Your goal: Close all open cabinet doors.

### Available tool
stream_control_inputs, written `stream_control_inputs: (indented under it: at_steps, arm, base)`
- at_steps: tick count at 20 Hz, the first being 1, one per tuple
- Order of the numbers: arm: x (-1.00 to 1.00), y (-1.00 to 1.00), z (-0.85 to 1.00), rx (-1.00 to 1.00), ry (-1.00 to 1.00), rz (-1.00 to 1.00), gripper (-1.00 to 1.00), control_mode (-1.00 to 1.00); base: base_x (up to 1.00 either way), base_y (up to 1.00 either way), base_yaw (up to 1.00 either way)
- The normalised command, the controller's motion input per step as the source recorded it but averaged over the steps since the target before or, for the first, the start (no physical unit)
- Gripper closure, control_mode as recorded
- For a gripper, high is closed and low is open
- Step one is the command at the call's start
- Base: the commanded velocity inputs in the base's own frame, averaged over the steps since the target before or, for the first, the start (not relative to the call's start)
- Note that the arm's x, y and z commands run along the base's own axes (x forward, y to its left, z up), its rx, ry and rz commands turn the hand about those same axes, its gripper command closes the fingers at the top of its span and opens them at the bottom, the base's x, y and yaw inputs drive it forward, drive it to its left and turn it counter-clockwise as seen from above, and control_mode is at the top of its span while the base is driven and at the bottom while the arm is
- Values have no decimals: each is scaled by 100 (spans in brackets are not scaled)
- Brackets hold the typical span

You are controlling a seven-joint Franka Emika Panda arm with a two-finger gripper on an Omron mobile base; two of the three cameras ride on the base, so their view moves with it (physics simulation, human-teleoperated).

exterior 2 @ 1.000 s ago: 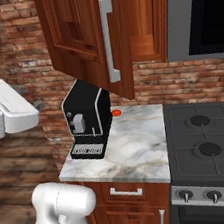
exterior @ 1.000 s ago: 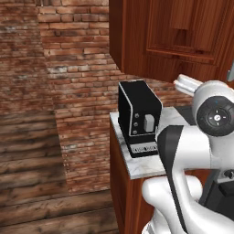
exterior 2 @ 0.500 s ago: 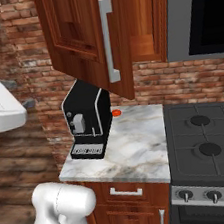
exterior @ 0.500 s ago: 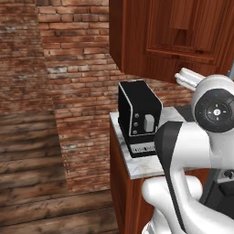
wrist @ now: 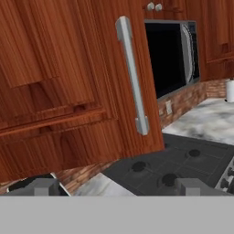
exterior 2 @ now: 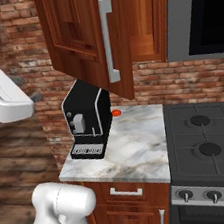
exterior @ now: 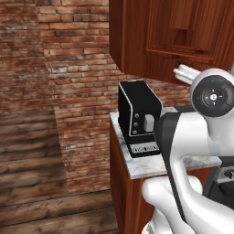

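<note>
The cabinet door (exterior 2: 86, 42) is the biggest thing here: it stands swung out from the wall cabinet, over the counter (exterior 2: 139, 145), so it is the one to shut. In the hand view it fills the space straight ahead of the gripper (wrist: 116, 186), its front face turned toward the hand, which suggests the arm has been set up to push on that face. The hand, seen in the right base view at the far left, is well off to the door's outer side and not touching it.

The stove (exterior 2: 207, 146) lies ahead of the gripper and below the door, with the microwave (wrist: 171, 55) beyond the door's free edge.

A black coffee machine (exterior 2: 87, 120) sits on the counter, under the open door and below the gripper.

The door's long silver handle (wrist: 132, 75) runs close to its free edge, well away from the fingertips.

The gripper's tips stand wide apart with nothing between them.

The coffee machine's front strip carries marks too small to read; no other writing can be read.
</note>
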Motion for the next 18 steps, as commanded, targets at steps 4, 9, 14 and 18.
stream_control_inputs:
  at_steps: [4, 9, 14, 18]
  arm:
    - [17, 0, 0, 0, 0, 0, -100, -100]
    - [4, 0, 0, 0, 0, 0, -100, -100]
    - [9, 0, 0, 0, 0, 0, -100, -100]
    - [36, 0, 0, 0, 0, 0, -100, -100]
  base:
    - [0, 0, 0]
    - [0, 0, 0]
    - [0, 0, 0]
    - [0, 0, 0]
